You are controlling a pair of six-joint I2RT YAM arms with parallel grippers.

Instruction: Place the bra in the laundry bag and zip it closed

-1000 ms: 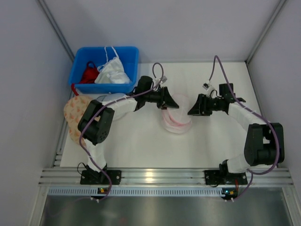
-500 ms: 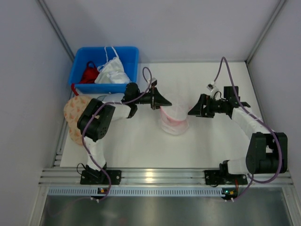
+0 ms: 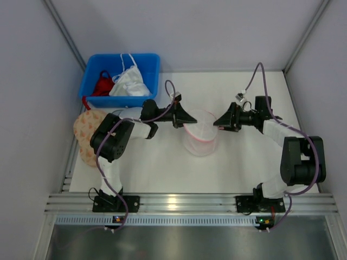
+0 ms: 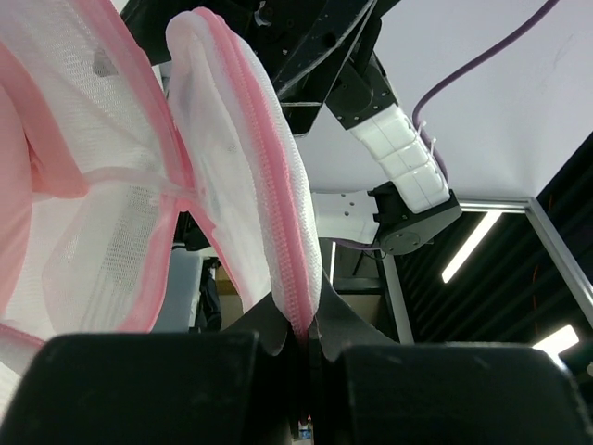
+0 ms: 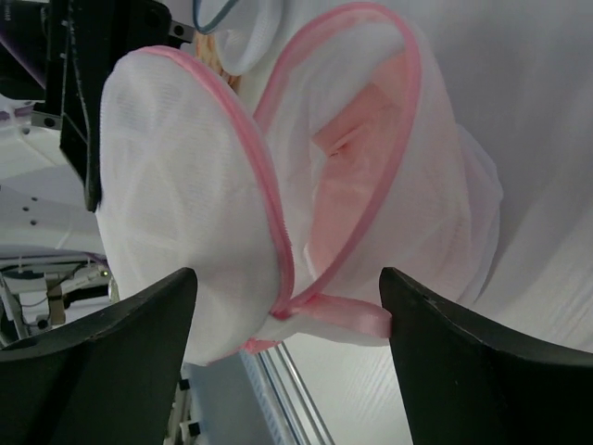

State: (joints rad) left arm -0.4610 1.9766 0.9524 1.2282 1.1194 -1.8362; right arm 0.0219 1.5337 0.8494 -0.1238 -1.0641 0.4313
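The laundry bag (image 3: 200, 135), white mesh with pink rims, stands raised on the table between the two arms, its discs parted. My left gripper (image 3: 187, 119) is shut on the pink zip rim (image 4: 298, 297) of one disc. The bra (image 5: 371, 167) shows salmon-pink through the mesh inside the bag (image 5: 185, 185), and at the left edge of the left wrist view (image 4: 11, 204). My right gripper (image 5: 287, 278) is open at the bag's right side (image 3: 219, 122). Its fingers (image 5: 102, 343) straddle the pink tab (image 5: 338, 315) where the discs join; whether they touch it I cannot tell.
A blue bin (image 3: 152, 67) at the back left holds a red garment (image 3: 103, 85) and a white garment (image 3: 130, 82). A beige orange-patterned pouch (image 3: 85, 130) lies at the table's left edge. A dark-rimmed mesh disc (image 5: 243, 37) lies left of the bag.
My left gripper has shut on the bag's rim and lifted that side. My right gripper has opened wide beside the bag, which now stands more upright.
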